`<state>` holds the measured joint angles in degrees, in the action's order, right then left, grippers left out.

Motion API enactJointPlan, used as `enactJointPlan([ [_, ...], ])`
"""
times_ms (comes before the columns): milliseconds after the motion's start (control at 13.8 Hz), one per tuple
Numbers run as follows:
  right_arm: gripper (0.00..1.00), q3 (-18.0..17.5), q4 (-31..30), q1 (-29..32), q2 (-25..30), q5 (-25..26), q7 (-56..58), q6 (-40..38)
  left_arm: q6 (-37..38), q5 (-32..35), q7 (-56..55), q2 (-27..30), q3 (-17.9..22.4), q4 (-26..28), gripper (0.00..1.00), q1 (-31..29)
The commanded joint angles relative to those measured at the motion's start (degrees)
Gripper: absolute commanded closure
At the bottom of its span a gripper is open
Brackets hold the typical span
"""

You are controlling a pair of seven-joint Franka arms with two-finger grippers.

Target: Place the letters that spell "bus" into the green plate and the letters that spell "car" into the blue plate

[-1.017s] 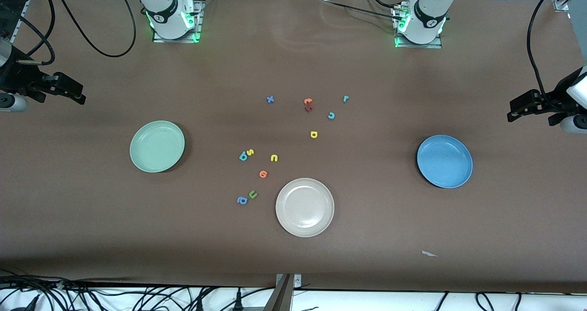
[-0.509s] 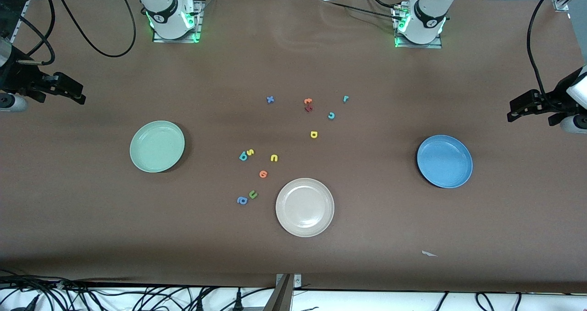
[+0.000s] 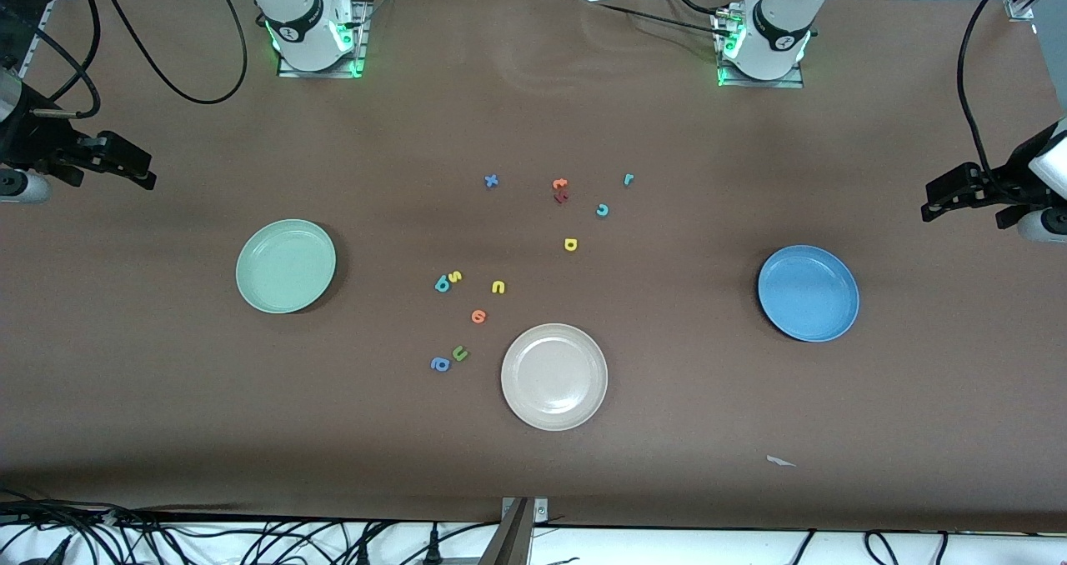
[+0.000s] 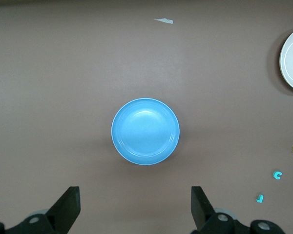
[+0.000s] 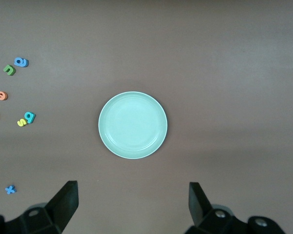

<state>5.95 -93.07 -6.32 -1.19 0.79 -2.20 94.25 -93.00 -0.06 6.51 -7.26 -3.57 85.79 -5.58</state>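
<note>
Six target letters lie loose on the brown tabletop (image 3: 167, 398), none plated yet

"bus" set: teal "b" (image 3: 441, 283) touching yellow "s" (image 3: 455, 277); yellow "u" (image 3: 498, 287) just beside them, toward the left arm's end. All three sit between the green plate (image 3: 286, 266) and the beige plate (image 3: 554, 376)

"car" set: teal "r" (image 3: 628, 179) farthest from the front camera, teal "c" (image 3: 602, 209) near it, yellow "a" (image 3: 570, 244) nearer the camera. Blue plate (image 3: 808, 292) well apart from them, toward the left arm's end. Both target plates hold nothing

Decoys: green "u" (image 3: 459, 352) and blue "a" (image 3: 440, 364) side by side; orange round letter (image 3: 478, 316); orange "t" (image 3: 559, 184) touching a dark red letter (image 3: 562, 197); blue "x" (image 3: 491, 181)

Handling, judged: foam, so very light, soft, flat to the surface. Fingers likely need to come straight down and pinch across the outer edges; a squeeze should deform rather than break them. They may skid or cling to a finger on release. The "b" and "s" touch, so a pinch on one could drag the other; the lone "u" looks the easier start

Right gripper (image 5: 132, 207) hangs high over the tabletop by the green plate, fingers spread wide, holding nothing. Left gripper (image 4: 135, 207) likewise over the tabletop by the blue plate, fingers spread, holding nothing. Both arms wait at the table's ends, well apart from the letters
</note>
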Motion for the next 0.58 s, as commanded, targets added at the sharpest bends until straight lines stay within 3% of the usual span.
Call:
enactJointPlan([
  [0,0.00,0.03,1.13,-0.18,-0.30,-0.08,0.26,-1.00,-0.42,0.77,-0.09,0.14,-0.38,0.26,0.00,-0.05],
  [509,0.00,0.03,1.13,-0.18,-0.30,-0.08,0.26,-1.00,-0.42,0.59,-0.53,0.14,-0.38,0.17,0.00,-0.05],
])
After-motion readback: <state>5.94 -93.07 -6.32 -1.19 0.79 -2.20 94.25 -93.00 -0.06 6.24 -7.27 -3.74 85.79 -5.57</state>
